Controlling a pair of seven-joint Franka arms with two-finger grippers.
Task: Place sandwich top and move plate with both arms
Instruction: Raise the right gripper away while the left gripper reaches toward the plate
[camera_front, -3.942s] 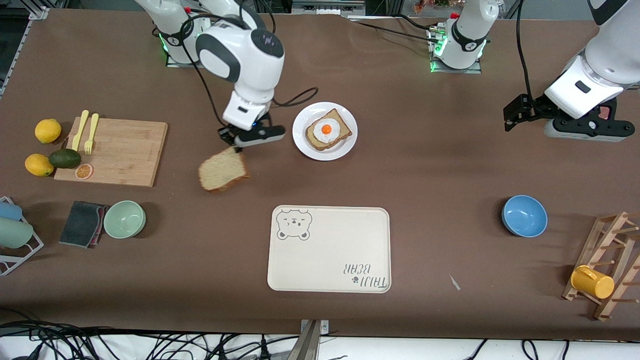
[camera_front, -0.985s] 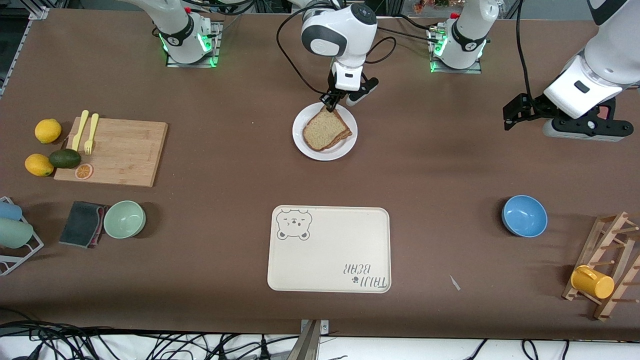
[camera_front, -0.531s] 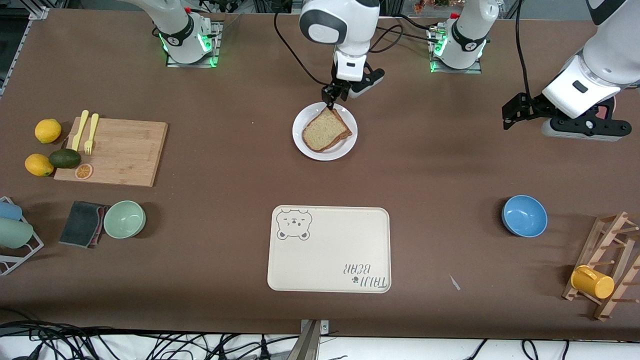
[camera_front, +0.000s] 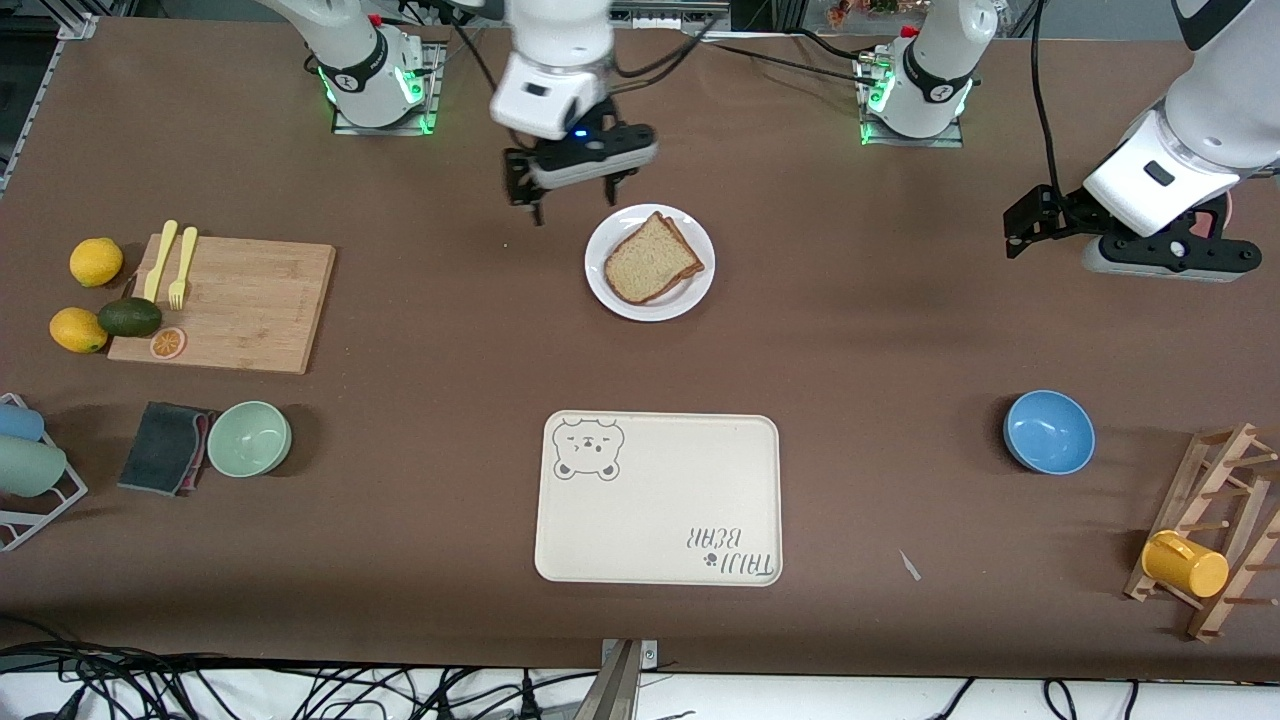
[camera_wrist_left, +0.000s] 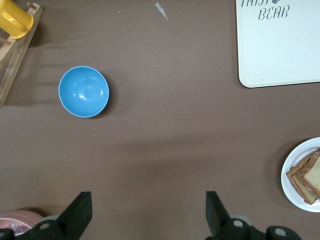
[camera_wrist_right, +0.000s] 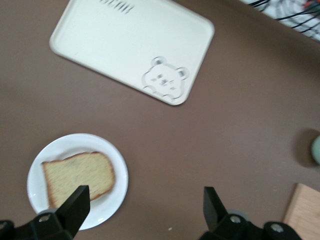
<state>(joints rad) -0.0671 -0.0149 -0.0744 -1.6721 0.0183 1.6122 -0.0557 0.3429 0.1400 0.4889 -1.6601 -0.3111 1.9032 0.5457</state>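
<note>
Sandwich top (camera_front: 648, 264) lies flat on the lower slice on the plate (camera_front: 693, 299), so I judge placing done and the plate move next. My right gripper (camera_front: 567, 190) hangs over bare table (camera_front: 860, 340) just beside the plate, toward the right arm's end, fingers spread wide, holding nothing. My left gripper (camera_front: 1025, 225) waits well apart at its own end, fingers wide too. Next I need both grippers at opposite plate rims

Bear tray (camera_front: 657, 497), blue bowl (camera_front: 1049, 431), chopping board (camera_front: 228, 303).
</note>
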